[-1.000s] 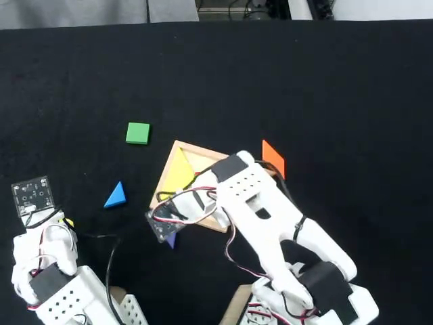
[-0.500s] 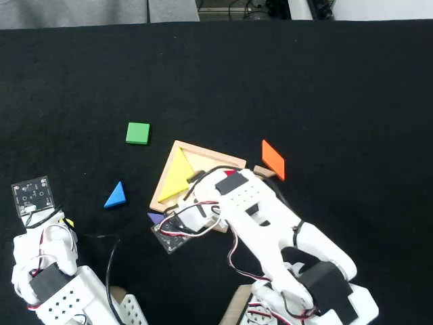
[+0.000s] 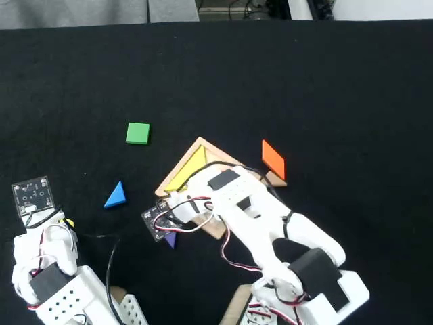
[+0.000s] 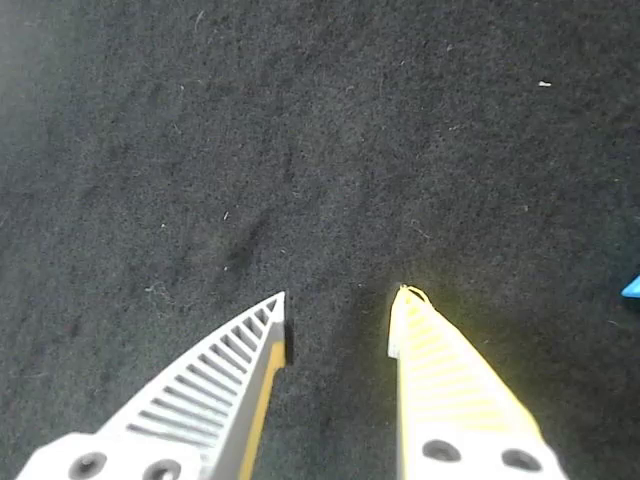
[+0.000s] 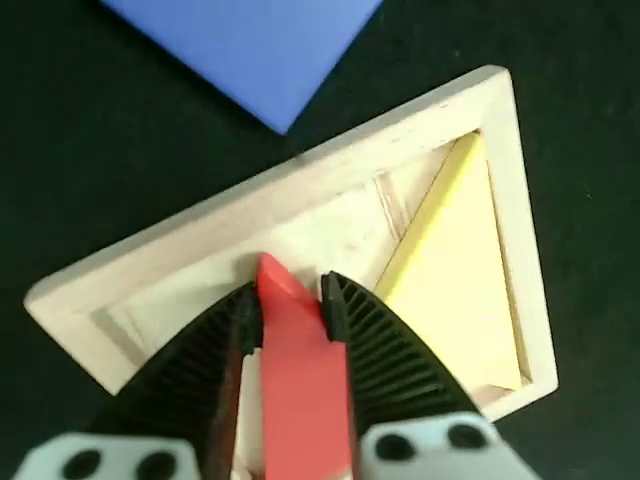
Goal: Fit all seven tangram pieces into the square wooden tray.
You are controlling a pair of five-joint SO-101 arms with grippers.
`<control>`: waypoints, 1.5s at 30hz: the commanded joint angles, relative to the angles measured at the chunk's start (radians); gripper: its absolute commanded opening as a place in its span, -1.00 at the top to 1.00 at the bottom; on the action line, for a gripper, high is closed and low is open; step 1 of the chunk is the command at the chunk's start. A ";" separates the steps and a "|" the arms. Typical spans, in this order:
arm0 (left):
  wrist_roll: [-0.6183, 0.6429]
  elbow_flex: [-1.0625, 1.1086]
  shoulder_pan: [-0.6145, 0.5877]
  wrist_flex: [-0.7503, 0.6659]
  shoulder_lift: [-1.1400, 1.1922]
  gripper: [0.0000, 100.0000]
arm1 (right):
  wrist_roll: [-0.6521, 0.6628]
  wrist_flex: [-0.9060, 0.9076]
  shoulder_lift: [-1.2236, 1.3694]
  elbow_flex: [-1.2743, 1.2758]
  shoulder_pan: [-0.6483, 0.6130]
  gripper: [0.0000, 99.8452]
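Right gripper [image 5: 290, 303], jaws clenched on the red tangram piece [image 5: 300, 390] over the wooden tray [image 5: 330, 170] beside the yellow triangle [image 5: 455, 270]; likely light, stiff, slippery, best pinched across flat edges; left gripper [image 4: 335, 320] jaws released

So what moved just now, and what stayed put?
The wooden tray turned, its far corner swinging toward the orange piece, while the right gripper, shut on the red piece, shifted above it. The yellow triangle turned with the tray. The green square, blue triangle, orange piece and left arm stayed put.
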 commanded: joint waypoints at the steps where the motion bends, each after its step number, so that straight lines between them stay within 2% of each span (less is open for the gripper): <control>1: 0.005 0.021 0.012 0.005 -0.009 0.64 | -0.130 0.002 -0.044 -0.053 -0.002 0.91; 8: 0.005 0.021 0.012 0.005 -0.009 0.64 | -0.423 -0.002 -0.189 -0.056 -0.068 0.91; 13: 0.005 0.021 0.012 0.005 -0.009 0.64 | -0.592 -0.008 -0.231 -0.067 -0.066 0.91; 16: 0.005 0.021 0.012 0.005 -0.009 0.64 | -0.741 0.002 -0.234 -0.111 -0.064 0.91; 18: 0.005 0.021 0.012 0.005 -0.009 0.64 | -0.852 0.003 -0.234 -0.165 -0.006 0.91; 22: 0.005 0.021 0.012 0.005 -0.009 0.64 | -1.037 0.032 -0.214 -0.266 0.238 0.92; 24: 0.005 0.021 0.012 0.005 -0.009 0.64 | -1.065 0.028 -0.180 -0.265 0.324 0.92; 28: 0.005 0.021 0.012 0.005 -0.009 0.64 | -1.069 0.026 -0.068 -0.274 0.385 0.98; 41: 0.005 0.021 0.007 0.005 -0.009 0.64 | -1.065 0.041 0.179 -0.292 0.385 0.98; 45: 0.005 0.021 0.008 0.005 -0.009 0.64 | -1.053 0.130 0.173 -0.297 0.370 0.98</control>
